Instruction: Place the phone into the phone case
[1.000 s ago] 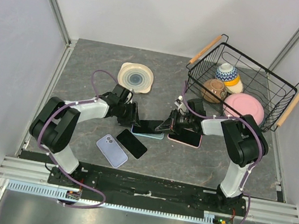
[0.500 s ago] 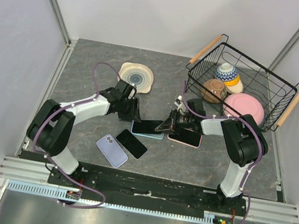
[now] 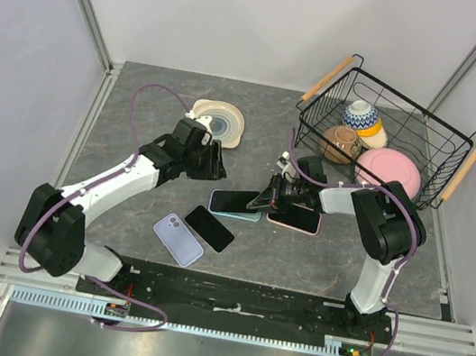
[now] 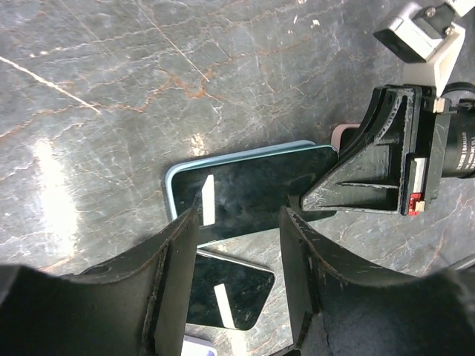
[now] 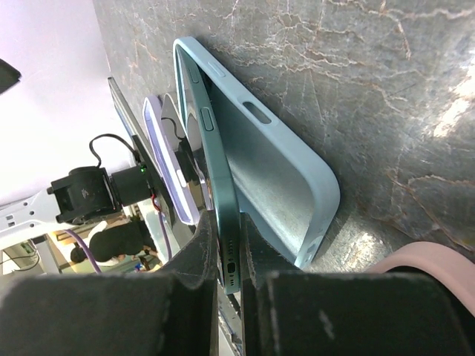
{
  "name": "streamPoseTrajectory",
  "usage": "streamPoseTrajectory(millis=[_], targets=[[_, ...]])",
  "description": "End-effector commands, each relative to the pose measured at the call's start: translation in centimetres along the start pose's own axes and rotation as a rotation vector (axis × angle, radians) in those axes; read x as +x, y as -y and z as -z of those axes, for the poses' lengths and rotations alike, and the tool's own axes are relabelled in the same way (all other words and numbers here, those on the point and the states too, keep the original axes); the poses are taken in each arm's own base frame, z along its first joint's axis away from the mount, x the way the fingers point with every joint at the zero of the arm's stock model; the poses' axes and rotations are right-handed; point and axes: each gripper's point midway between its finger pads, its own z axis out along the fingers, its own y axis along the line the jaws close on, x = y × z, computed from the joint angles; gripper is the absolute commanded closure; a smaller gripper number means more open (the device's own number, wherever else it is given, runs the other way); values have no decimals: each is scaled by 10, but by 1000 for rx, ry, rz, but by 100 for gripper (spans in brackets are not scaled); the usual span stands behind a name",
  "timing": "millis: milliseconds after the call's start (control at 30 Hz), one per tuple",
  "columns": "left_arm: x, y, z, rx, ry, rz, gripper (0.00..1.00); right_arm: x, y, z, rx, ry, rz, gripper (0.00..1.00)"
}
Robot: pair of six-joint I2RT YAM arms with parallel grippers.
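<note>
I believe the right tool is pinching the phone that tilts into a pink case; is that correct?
Not quite: the case that the phone pinched by the right tool tilts into is pale blue, not pink, as the right wrist view shows.

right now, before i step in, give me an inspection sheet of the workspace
surface: grey marbled table, no spills seen
job's things: phone tilted in light blue case, one edge lifted, not seated
clutter: black phone, lavender phone, pink-cased phone, plate, basket with bowls
claws: right claw shut on phone; left claw open above it, apart
cables: purple cables along both arms, no snag seen
surroundings: white walls, a person and room clutter seen beyond the table
</note>
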Motion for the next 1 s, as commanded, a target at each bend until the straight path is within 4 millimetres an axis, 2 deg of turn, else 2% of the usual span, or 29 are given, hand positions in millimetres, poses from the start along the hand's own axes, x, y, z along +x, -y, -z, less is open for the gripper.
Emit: streamPoseTrajectory(millis=[0,100,167,367,667,967], targets=[[0,24,-11,64,-11,-48,46,48,64,-13,260,-101,-46,100],[12,33,-25,76,-66,-51,51,47,65,-13,263,-100,-31,100],[19,42,-32,101,-83,-57,54,54,70,-10,290,-127,-53,100],[37,52,-52,129,-148,-41,58,58,77,-8,351,-144,-26,98],[67,43,-73,106,-243,-24,60,72,93,-10,478,-215,45,88],[91,31,-85,72,-323,-12,62,79,107,-5,575,-255,74,71]])
